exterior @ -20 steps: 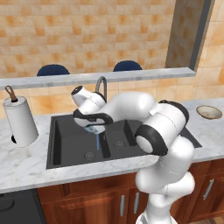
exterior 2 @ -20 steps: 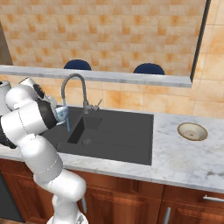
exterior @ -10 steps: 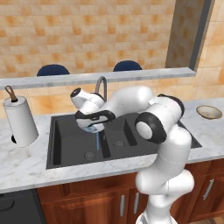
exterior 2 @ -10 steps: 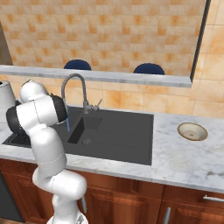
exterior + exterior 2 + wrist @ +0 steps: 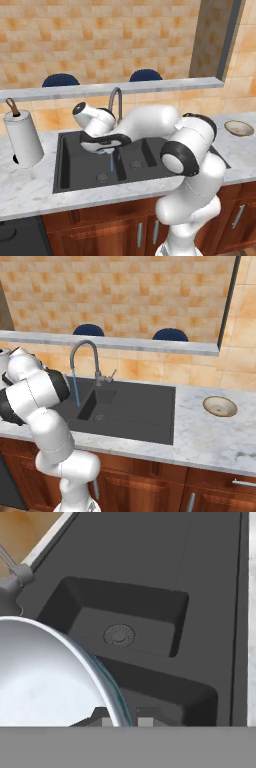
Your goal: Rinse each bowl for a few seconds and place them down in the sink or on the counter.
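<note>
— Over the sink [image 5: 75,165], what did the gripper [image 5: 122,721] have?
— Its fingers were clamped on the rim of the blue bowl [image 5: 45,677], white inside, held above the basin near the sink's left end, just beside the stream of water [image 5: 111,162] falling from the tap [image 5: 116,100].
— And the other bowl?
— The tan bowl [image 5: 220,406] sat on the counter [image 5: 210,441] near its right end, well apart from the sink.
— Any writing to read?
— None legible; a paper towel roll [image 5: 22,140] stood by the counter's left end.

Dark grey sink [image 5: 135,411]; white-grey marbled counter [image 5: 220,438]; tan bowl [image 5: 220,406], brown-rimmed
</note>
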